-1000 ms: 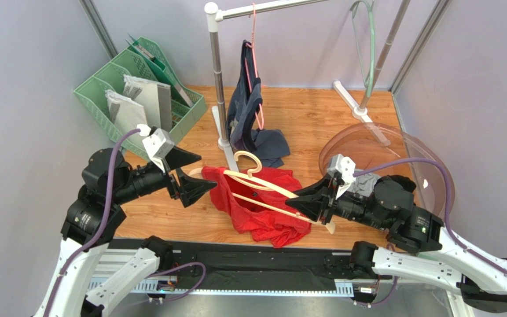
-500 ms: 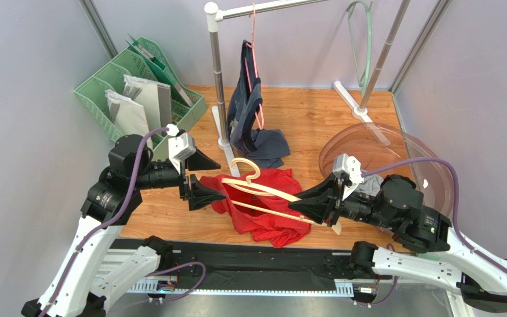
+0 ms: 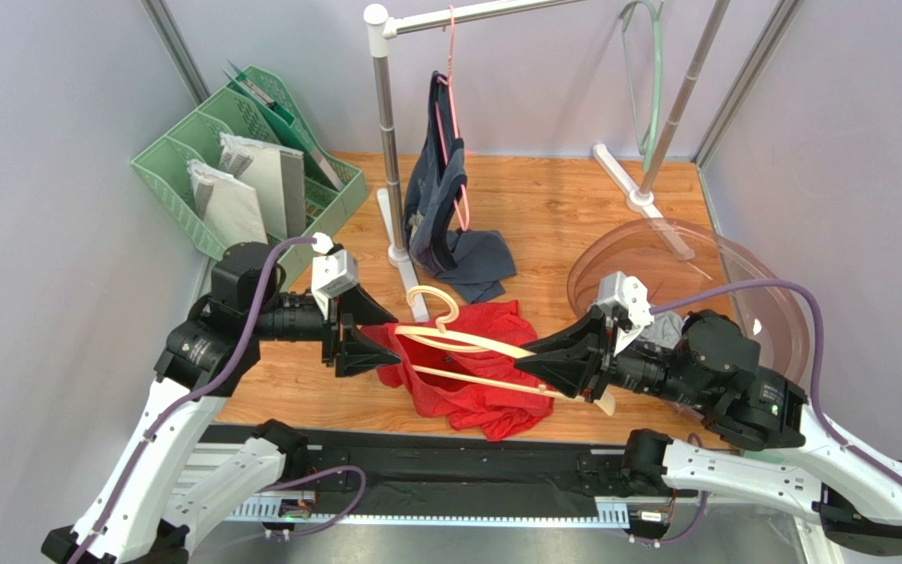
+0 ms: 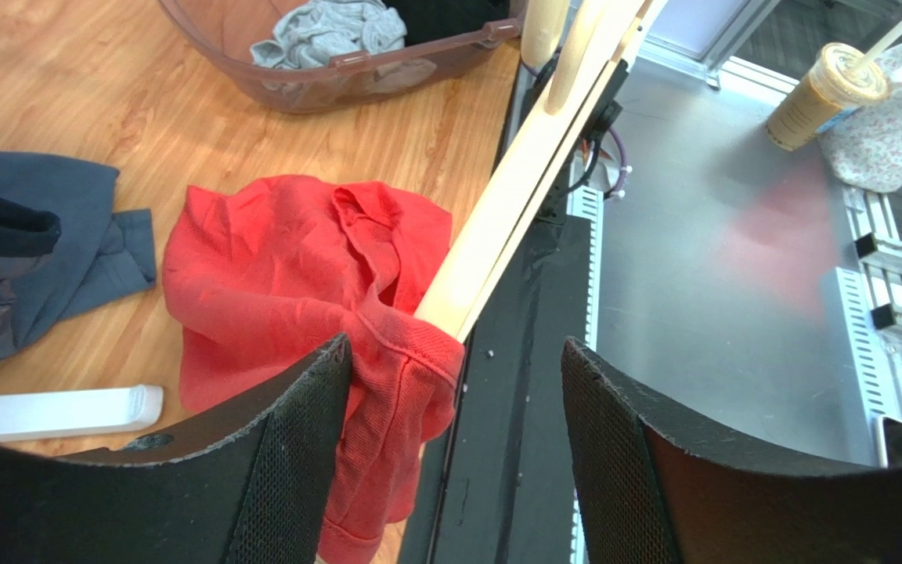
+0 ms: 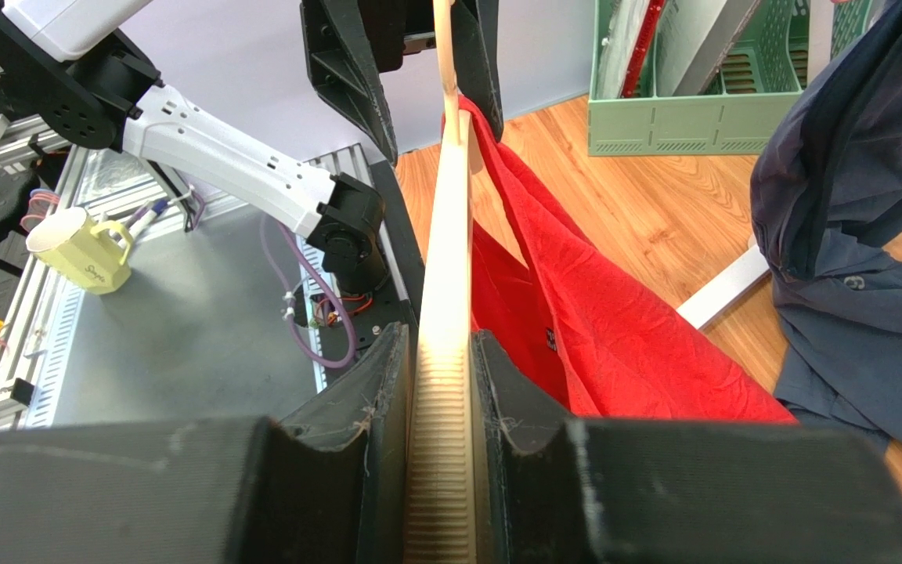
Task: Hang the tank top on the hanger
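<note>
Squeezing the hanger point(image 5: 450, 235) tight with the right gripper point(image 3: 540, 362), at 3 o'clock of the red top point(image 3: 479, 405). Spread wide with the left gripper point(image 4: 456, 348) at 9 o'clock, around the hanger's cloth-covered tip.

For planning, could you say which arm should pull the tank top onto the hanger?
Probably left: the left gripper, open, straddles the tank top at the hanger tip; the right gripper is shut on the hanger.

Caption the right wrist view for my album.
Right gripper clamps the cream hanger; the red tank top hangs along its side.
</note>
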Controlling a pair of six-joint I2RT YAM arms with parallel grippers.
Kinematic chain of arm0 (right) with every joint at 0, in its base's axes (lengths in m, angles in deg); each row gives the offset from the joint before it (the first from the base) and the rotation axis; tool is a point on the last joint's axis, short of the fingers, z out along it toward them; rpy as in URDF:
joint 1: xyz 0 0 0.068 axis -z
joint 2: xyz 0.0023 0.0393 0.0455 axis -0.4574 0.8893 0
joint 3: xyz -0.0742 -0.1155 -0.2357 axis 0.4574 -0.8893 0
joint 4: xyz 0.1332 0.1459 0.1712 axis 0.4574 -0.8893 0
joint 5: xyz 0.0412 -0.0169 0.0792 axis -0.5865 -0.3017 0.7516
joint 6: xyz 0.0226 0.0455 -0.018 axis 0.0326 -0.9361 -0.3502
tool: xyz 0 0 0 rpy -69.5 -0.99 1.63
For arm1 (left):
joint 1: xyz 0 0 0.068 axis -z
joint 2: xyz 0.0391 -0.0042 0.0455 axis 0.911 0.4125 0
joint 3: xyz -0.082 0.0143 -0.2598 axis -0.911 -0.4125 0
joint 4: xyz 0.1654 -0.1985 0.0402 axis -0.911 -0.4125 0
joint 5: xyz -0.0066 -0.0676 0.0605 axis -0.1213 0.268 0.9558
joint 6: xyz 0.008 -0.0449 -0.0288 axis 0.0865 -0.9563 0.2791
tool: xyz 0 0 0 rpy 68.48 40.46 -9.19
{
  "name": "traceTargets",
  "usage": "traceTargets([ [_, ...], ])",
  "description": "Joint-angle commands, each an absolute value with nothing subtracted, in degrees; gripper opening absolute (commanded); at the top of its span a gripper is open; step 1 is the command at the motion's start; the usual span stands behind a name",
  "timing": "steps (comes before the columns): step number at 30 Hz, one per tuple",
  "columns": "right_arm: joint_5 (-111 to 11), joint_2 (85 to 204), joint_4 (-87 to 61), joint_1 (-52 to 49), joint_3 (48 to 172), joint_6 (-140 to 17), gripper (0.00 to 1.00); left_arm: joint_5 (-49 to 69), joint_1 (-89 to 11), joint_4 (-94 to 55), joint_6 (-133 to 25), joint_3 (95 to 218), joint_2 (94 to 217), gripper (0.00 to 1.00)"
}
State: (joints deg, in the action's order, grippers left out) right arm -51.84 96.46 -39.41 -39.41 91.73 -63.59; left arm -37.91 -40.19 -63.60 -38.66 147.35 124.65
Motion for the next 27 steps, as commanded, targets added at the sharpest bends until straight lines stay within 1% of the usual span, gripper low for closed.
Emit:
traceTargets([
  [1, -53.1, 97.2, -35.0, -39.5, 94.2, -63.5, 0.00, -41.9, -40.3, -63.1, -36.7, 146.8, 125.1, 0.69],
  [2, -53.1, 97.2, -34.6, -39.5, 94.2, -63.6, 0.00, -42.3, -40.3, -63.0, -36.8, 146.7, 125.1, 0.66],
  [4, -53.0, 97.4, -33.5, -39.5, 94.0, -63.8, 0.00, -42.9, -40.3, -62.9, -36.7, 146.2, 125.2, 0.66],
  [8, -52.1, 97.9, -31.6, -39.3, 94.1, -64.3, 0.00, -42.8, -40.3, -62.9, -36.3, 145.2, 125.1, 0.73],
  [12, -51.7, 98.0, -30.5, -38.7, 94.5, -64.6, 0.00, -44.7, -40.2, -62.0, -36.7, 143.9, 125.0, 0.73],
  [14, -51.6, 98.0, -30.3, -38.6, 94.6, -64.9, 0.00, -44.9, -40.3, -61.8, -36.6, 143.4, 125.0, 0.66],
  [15, -51.5, 98.3, -30.2, -38.4, 94.8, -64.9, 0.00, -45.4, -40.2, -61.5, -36.6, 143.1, 124.9, 0.61],
  [16, -51.5, 98.6, -30.1, -38.3, 94.8, -64.8, 0.00, -45.7, -40.3, -61.4, -36.5, 143.0, 124.9, 0.53],
  [18, -51.5, 99.1, -30.2, -37.9, 94.8, -64.8, 0.00, -46.4, -40.2, -61.3, -36.1, 142.8, 124.8, 0.41],
  [19, -51.5, 99.3, -30.2, -37.7, 94.6, -64.8, 0.00, -46.3, -40.2, -61.4, -36.2, 142.7, 124.7, 0.16],
  [20, -51.5, 99.5, -30.3, -37.6, 94.5, -64.7, 0.00, -45.9, -40.2, -61.3, -36.2, 142.7, 124.4, 0.05],
  [21, -51.6, 99.9, -30.2, -37.1, 94.3, -64.7, 0.00, -45.0, -40.2, -61.2, -36.3, 142.6, 124.2, 0.00],
  [27, -53.5, 101.6, -32.3, -35.9, 93.1, -63.6, 0.00, -42.2, -40.2, -61.4, -36.7, 142.3, 121.5, 0.00],
])
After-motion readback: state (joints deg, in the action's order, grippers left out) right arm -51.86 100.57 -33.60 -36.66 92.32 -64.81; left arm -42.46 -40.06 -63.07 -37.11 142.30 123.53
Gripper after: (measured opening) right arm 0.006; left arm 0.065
